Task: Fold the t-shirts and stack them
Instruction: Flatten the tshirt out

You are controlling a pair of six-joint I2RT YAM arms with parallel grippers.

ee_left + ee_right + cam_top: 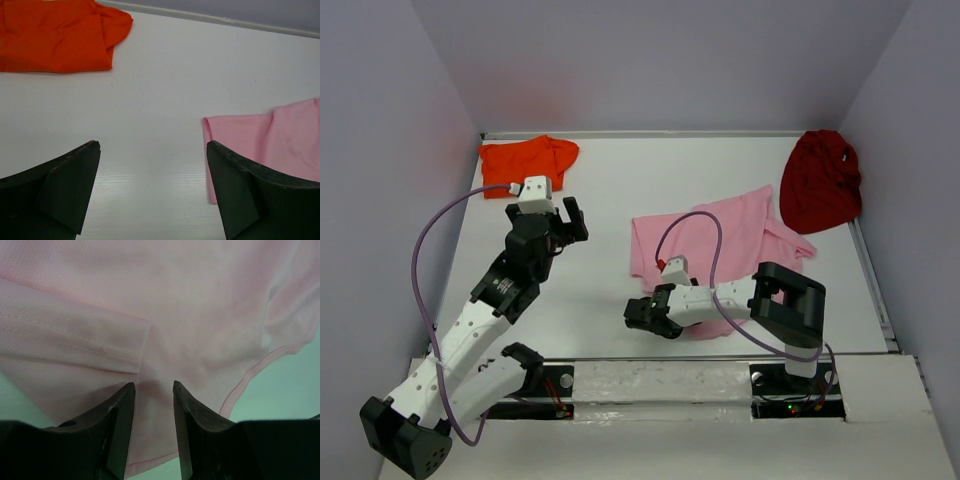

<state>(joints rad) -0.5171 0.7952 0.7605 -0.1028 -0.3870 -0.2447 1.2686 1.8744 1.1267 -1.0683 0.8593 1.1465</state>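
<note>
Pressing right end effector [153, 386], jaws part open, onto pink t-shirt's [720, 235] near edge on the tabletop [620, 180], hold impossible to tell; hovering left end effector [152, 144] wide open, empty, between orange t-shirt [525, 158] and pink, dark red t-shirt [820, 180] far right.

Pink shirt [200, 315]: matt cloth, fine mesh weave, stitched hem. Orange shirt [50, 35], red shirt [820, 180]: matt creased cloth. Table [175, 75]: smooth, white, faint sheen. Left fingers [60, 190]: matt black plastic.
</note>
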